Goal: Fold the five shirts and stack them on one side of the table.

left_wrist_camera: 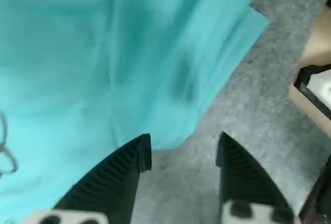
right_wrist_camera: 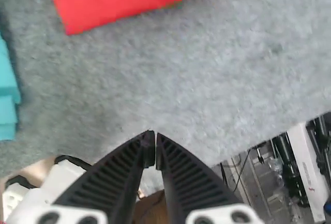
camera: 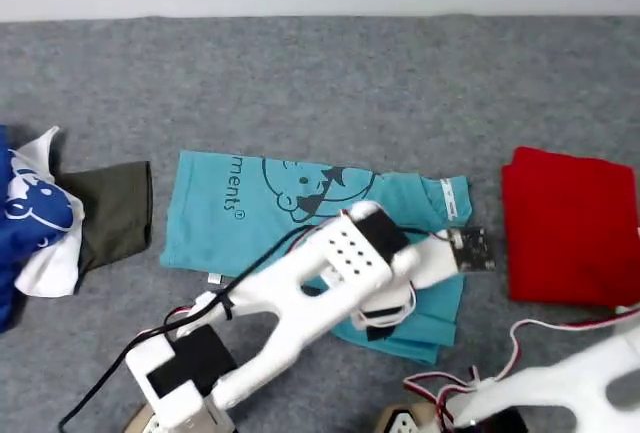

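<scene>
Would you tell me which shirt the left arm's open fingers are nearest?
The teal shirt mid-table; the red shirt lies folded aside, the olive shirt and blue shirt heaped opposite.

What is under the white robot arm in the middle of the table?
The teal shirt lies under the left arm, spread on the grey table. The arm covers part of the shirt, so that bit is hidden. Its open tool hangs over the shirt's edge.
</scene>
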You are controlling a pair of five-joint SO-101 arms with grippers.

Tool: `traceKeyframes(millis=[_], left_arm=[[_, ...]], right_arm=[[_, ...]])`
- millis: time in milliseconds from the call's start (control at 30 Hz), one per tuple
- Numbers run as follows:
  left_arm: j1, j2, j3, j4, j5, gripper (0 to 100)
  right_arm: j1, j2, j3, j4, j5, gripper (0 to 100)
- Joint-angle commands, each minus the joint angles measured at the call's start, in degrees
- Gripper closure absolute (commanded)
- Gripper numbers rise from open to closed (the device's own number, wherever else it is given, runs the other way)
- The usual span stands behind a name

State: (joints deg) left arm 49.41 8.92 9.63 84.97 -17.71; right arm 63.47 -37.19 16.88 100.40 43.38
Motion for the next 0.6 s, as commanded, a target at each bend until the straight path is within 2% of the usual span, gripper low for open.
traceKeyframes(millis=[0, 233, 567], left_arm=[[0.5, -2.4, 2.4, -4.8, 0.3, 77], [0.6, 3.7, 3.0, -6.6, -0.9, 77], [2.0, 17.3, -6.2, -5.0, 0.0, 77]], right_arm=[[4.9, -1.9, -3.0, 2.2, 2.3, 98.9], [10.9, -1.9, -3.0, 2.2, 4.9, 98.9], [11.7, -2.0, -3.7, 2.2, 4.7, 98.9]])
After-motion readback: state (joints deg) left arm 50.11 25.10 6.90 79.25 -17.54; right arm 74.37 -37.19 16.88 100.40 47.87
